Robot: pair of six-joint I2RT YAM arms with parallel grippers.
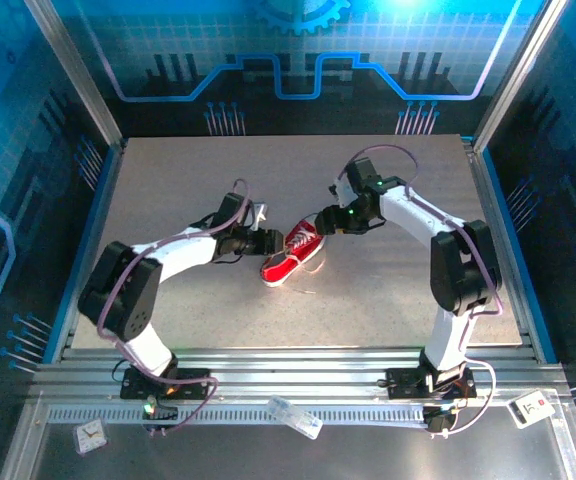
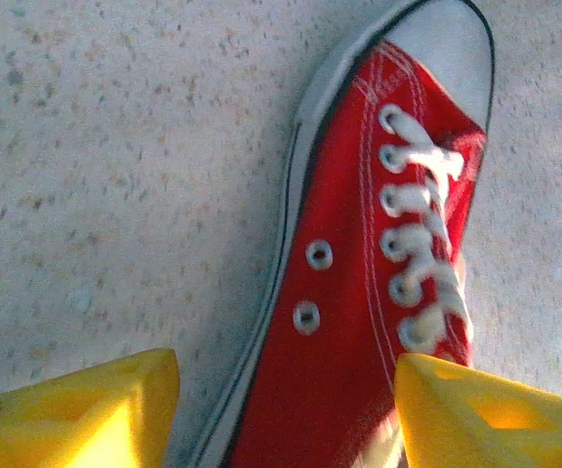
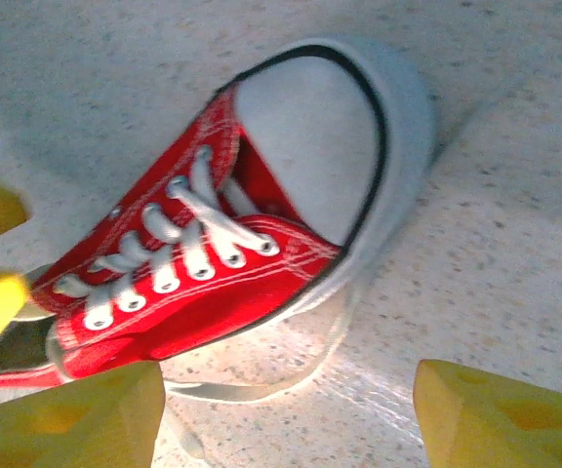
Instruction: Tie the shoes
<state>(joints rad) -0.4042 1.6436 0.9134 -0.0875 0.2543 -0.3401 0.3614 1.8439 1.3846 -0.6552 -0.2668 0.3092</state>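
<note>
Small red canvas sneaker [image 1: 290, 256] with a white rubber sole lies mid-way across the speckled grey table [image 1: 168, 200]. Left claw [image 2: 286, 419] at its 9 o'clock and right claw [image 3: 291, 419] at 1 o'clock are both spread wide, holding nothing. The shoe is probably light and may slide. The limp white lace [image 3: 261, 390] looks best pinched near its loose end.

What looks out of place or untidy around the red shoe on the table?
The red sneaker is not tied. One white lace lies loose on the table beside the sole, with no bow at the eyelets. Nothing looks damaged or spilled.
</note>
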